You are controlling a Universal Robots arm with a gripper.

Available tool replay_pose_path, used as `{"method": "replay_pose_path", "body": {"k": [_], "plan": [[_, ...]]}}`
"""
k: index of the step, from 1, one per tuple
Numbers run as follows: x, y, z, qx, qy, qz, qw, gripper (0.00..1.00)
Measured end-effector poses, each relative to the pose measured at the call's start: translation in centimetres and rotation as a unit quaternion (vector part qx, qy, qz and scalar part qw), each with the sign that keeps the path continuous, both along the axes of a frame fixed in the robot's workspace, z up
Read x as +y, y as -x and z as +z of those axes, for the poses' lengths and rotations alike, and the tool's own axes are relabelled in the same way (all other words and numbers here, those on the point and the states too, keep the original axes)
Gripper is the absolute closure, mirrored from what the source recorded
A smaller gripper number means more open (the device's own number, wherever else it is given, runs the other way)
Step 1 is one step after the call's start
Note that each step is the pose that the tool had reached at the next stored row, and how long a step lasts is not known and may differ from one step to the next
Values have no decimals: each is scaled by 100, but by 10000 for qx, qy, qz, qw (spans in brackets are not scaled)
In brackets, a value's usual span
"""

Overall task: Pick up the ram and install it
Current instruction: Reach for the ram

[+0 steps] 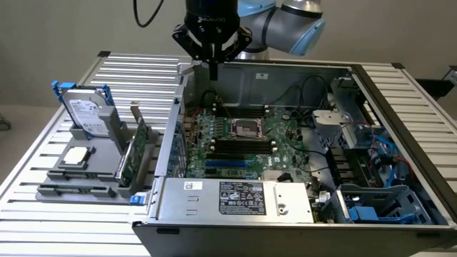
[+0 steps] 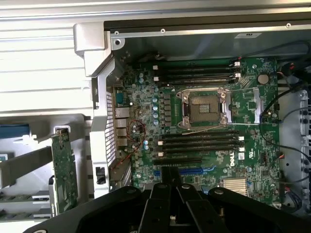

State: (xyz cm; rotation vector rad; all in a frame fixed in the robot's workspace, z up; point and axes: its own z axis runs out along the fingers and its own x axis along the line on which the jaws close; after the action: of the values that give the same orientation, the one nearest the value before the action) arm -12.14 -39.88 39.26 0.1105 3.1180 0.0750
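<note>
The pincer (image 1: 213, 68) is hanging shut, fingertips pressing together and gripping nothing, over the back edge of the open computer case (image 1: 400, 160). The grey and pale blue arm (image 1: 300, 19) is bending away behind it. Beneath, the green motherboard (image 1: 282, 147) is lying face up, with its processor socket (image 1: 246, 128) sitting between rows of black memory slots (image 1: 243, 145).

On the exterior view's left, just beside the case, a grey tray (image 1: 50, 176) is holding a hard drive (image 1: 87, 115) upright, a silver processor chip (image 1: 76, 156) flat and a green expansion card (image 1: 139, 152) on edge. The ram (image 1: 75, 188) is probably the thin dark strip standing in the tray's front slot, well apart from the pincer; the view is too poor to be sure.

Case and tray are both resting on a counter (image 1: 64, 225) of ribbed aluminium slats, which is catching pale, even light. A plain beige wall (image 1: 57, 27) is closing off the room behind, and a black cable (image 1: 146, 16) is looping down in front of it.
</note>
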Motion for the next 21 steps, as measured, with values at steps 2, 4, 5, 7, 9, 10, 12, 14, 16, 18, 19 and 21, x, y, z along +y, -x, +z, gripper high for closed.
{"method": "replay_pose_path", "body": {"k": [2,4,5,7,9,10,12,14,16,18,19,21], "plan": [[0,9,1,0,1,0,10000,89],[-4,26,1,1,1,0,10000,89],[-11,55,1,1,1,0,10000,89],[-25,110,-8,20,3,0,10000,89],[-36,159,-23,54,12,0,10000,89],[-42,184,-29,71,17,0,10000,89],[-52,246,-44,97,27,0,9999,89],[-62,333,-69,99,30,0,9999,89],[-74,426,-97,100,30,0,9999,89],[-84,515,-119,100,30,0,9999,89],[-89,561,-128,100,30,0,9999,89],[-98,650,-142,100,31,0,9999,89]]}}
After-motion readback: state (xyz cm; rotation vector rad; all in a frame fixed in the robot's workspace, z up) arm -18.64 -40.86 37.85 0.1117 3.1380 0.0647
